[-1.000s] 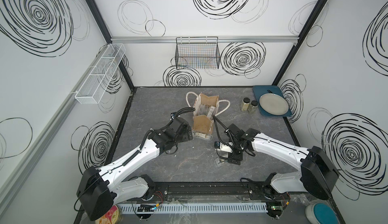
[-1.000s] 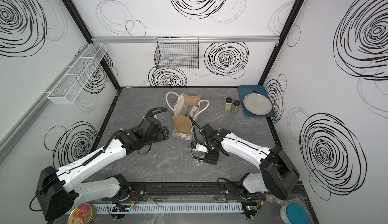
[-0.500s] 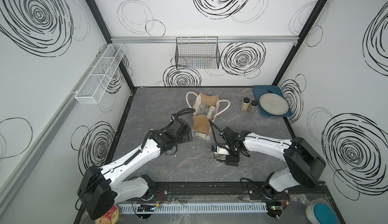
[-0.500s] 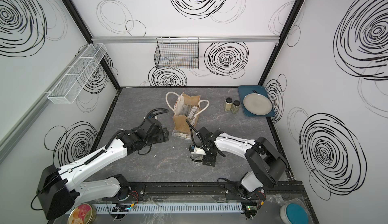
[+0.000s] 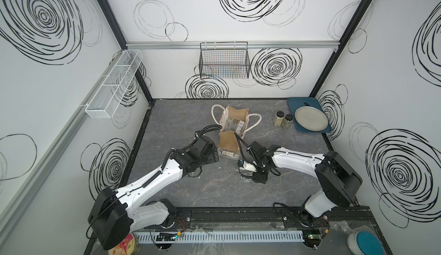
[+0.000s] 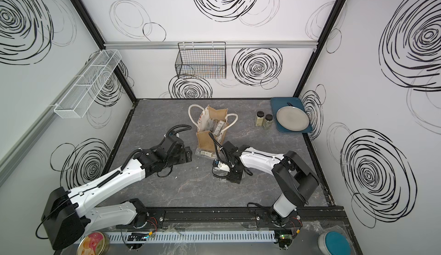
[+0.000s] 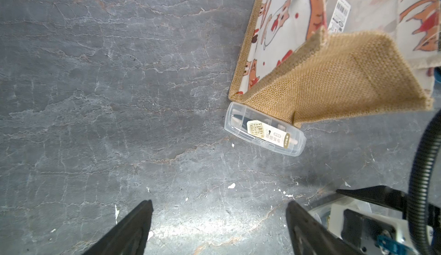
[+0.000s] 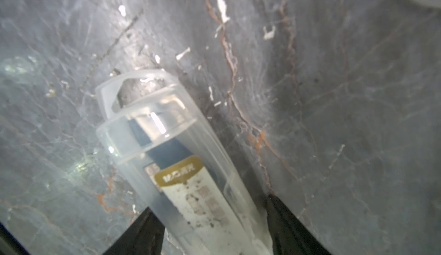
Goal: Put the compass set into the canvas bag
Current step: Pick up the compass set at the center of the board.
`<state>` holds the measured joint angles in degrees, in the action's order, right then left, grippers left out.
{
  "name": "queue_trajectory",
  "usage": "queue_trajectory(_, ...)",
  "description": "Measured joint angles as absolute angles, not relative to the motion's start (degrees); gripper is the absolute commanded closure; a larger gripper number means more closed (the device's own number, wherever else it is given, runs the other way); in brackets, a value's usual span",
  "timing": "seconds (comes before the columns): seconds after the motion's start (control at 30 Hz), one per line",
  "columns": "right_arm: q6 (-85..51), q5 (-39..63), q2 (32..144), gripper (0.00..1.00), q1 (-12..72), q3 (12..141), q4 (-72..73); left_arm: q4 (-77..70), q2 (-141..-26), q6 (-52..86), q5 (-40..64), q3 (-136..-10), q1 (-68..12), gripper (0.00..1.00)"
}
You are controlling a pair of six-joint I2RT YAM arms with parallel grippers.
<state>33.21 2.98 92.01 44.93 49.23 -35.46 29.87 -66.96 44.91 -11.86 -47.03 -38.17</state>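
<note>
Right-arm elbow has swung in toward the table's middle since the earlier frames, and the right gripper has narrowed. Its black fingers now press both sides of the compass set, a clear plastic case with a gold-and-white label. The case is low on the grey table, in front of the canvas bag and apart from it. Whether the case is off the surface cannot be told. The left gripper hangs spread and empty beside the bag. A second clear case lies against the bag's near burlap end, and more cases sit inside the bag.
</note>
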Motion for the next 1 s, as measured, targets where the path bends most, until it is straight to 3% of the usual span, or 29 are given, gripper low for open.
queue_trajectory(0.6, 27.83, 1.23, 92.62, 0.36, 45.89, 49.74, -34.92, 27.31, -61.71, 44.86, -11.22, -43.48, -37.95, 0.09)
queue_trajectory(1.0, 25.71, -1.96, 91.96, 0.48, 48.38, 50.15, -35.18, 25.61, -62.00, 41.91, -8.49, -43.22, -35.24, 0.09)
